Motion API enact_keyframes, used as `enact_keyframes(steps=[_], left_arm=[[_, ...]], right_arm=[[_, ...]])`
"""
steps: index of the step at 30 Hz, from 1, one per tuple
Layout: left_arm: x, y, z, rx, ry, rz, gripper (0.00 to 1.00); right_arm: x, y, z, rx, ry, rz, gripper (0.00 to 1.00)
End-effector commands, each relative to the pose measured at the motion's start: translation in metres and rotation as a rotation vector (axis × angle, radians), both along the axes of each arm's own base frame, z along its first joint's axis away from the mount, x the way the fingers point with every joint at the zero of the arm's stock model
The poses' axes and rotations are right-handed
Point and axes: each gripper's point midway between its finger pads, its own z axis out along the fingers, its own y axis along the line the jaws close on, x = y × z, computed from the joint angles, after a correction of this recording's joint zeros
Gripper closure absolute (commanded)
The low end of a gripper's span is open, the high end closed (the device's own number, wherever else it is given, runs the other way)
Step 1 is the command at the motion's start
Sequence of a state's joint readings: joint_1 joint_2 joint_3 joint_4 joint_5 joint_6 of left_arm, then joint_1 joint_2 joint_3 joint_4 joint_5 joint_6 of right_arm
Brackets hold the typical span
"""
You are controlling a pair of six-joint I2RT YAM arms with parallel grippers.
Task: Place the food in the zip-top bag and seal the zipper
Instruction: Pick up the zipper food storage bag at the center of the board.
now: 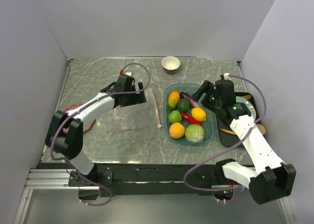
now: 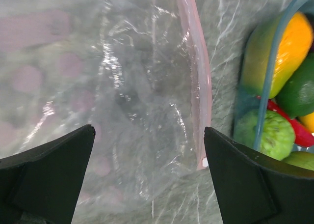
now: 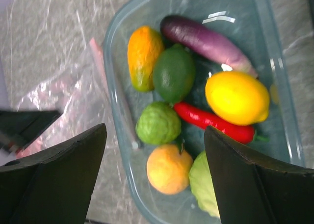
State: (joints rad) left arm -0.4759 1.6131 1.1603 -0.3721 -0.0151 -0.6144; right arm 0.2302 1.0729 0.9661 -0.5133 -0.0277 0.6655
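The clear zip-top bag [image 1: 128, 113] lies flat left of centre, its pale pink zipper [image 1: 156, 110] along the right edge. The food sits in a teal tray [image 1: 210, 133]: eggplant [image 3: 206, 40], lemon [image 3: 237, 97], red chili [image 3: 211, 121], smooth lime [image 3: 173, 73], bumpy lime [image 3: 158, 123], an orange [image 3: 169, 168], cabbage [image 3: 203, 184] and an orange-green fruit [image 3: 143, 57]. My left gripper [image 1: 141, 97] hangs open over the bag [image 2: 142, 86], the zipper [image 2: 201, 76] by its right finger. My right gripper [image 1: 202, 93] is open above the tray, nothing between its fingers [image 3: 245, 175].
A cream-and-brown bowl [image 1: 170, 64] stands at the back. A black tray [image 1: 230, 135] with utensils lies right of the teal tray, under my right arm. A reddish object [image 1: 72, 108] sits at the left beneath my left arm. Walls close in on three sides.
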Motion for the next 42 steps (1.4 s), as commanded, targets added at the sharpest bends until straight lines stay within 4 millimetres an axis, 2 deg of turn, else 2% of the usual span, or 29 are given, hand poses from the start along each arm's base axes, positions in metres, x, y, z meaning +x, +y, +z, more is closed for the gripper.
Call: enact_keyframes(steps=[1, 2, 3, 5, 9, 10, 12, 13, 15, 16, 18, 23, 28, 36, 37, 40, 42], left_arm=[[0.014, -0.037, 0.004, -0.031, -0.014, -0.055, 0.01], [0.018, -0.038, -0.008, -0.008, 0.006, -0.037, 0.01], [0.025, -0.041, -0.003, -0.003, -0.005, -0.027, 0.02], [0.028, -0.049, -0.012, 0.003, 0.019, -0.030, 0.02], [0.038, -0.060, -0.002, 0.003, 0.007, -0.023, 0.02], [0.040, -0.060, -0.008, 0.013, 0.015, -0.018, 0.03], [0.045, -0.064, -0.007, 0.012, 0.018, -0.015, 0.06], [0.045, -0.066, -0.016, 0.018, 0.039, -0.017, 0.09], [0.050, -0.071, -0.016, 0.005, 0.041, -0.014, 0.16], [0.050, -0.072, -0.023, 0.012, 0.056, -0.013, 0.16], [0.057, -0.076, -0.020, 0.004, 0.044, -0.003, 0.16], [0.067, -0.078, -0.028, 0.040, 0.045, 0.010, 0.18], [0.068, -0.082, -0.038, 0.042, 0.058, 0.009, 0.18], [0.069, -0.083, -0.060, 0.070, 0.107, 0.013, 0.22], [0.067, -0.082, -0.063, 0.073, 0.113, 0.010, 0.28], [0.066, -0.079, -0.056, 0.072, 0.095, 0.011, 0.38], [0.065, -0.077, -0.049, 0.072, 0.078, 0.011, 0.39]], right_arm=[[-0.023, 0.003, 0.015, 0.015, -0.055, 0.025, 0.12], [-0.028, 0.001, 0.014, 0.008, -0.051, 0.029, 0.12], [-0.034, -0.001, 0.017, -0.007, -0.062, 0.037, 0.12], [-0.046, -0.007, 0.009, -0.037, -0.028, 0.035, 0.12], [-0.064, -0.021, 0.000, -0.080, -0.018, 0.012, 0.10], [-0.069, -0.022, -0.007, -0.086, -0.001, 0.014, 0.10], [-0.074, -0.023, -0.008, -0.075, -0.013, 0.008, 0.10], [-0.076, -0.022, -0.013, -0.068, -0.007, 0.011, 0.10], [-0.078, -0.021, -0.014, -0.056, -0.012, 0.009, 0.10], [-0.077, -0.021, -0.013, -0.054, -0.019, 0.008, 0.10], [-0.075, -0.022, -0.011, -0.059, -0.025, 0.004, 0.10], [-0.068, -0.027, -0.008, -0.105, -0.017, -0.002, 0.09], [-0.064, -0.025, -0.006, -0.118, -0.015, 0.017, 0.09], [-0.060, -0.021, -0.009, -0.110, -0.006, 0.032, 0.09], [-0.060, -0.021, -0.008, -0.111, -0.009, 0.032, 0.09], [-0.059, -0.019, -0.009, -0.107, -0.006, 0.038, 0.09], [-0.058, -0.018, -0.010, -0.103, -0.002, 0.040, 0.09]])
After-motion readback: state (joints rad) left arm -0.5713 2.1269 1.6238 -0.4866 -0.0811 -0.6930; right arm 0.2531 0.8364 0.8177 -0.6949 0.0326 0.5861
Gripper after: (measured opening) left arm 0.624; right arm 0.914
